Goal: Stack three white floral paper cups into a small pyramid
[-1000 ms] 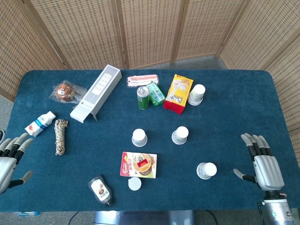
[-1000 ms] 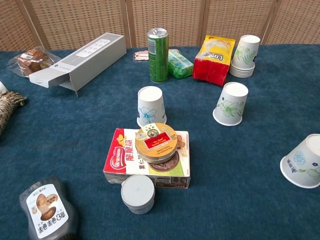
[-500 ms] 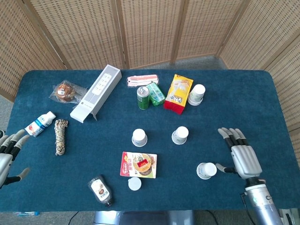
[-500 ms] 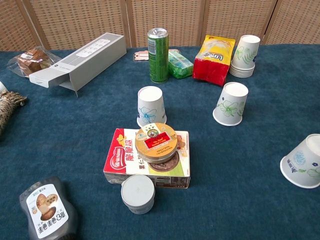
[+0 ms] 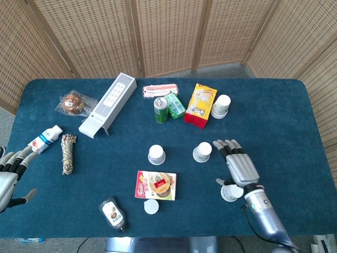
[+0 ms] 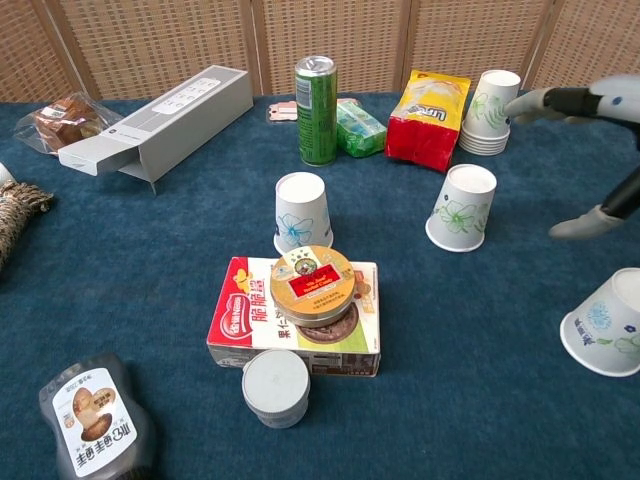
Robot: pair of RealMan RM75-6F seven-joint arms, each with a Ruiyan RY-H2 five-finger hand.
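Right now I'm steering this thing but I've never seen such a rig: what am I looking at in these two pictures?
You are driving a two-armed robot with finger hands at a blue table. One picture looks down from its head, the other looks forward from its chest.

The right hand hovers open past the nearest floral paper cup, near the right mid-table one, holding nothing. The left hand waits open at the table's left edge.

Two more upside-down floral cups stand mid-table, the left cup and the right cup. A stack of spare cups sits at the back beside a yellow snack bag.

The rest is clutter: a green can, a grey carton, a rope coil, a small milk bottle, a sauce bottle and a round tin on a box.
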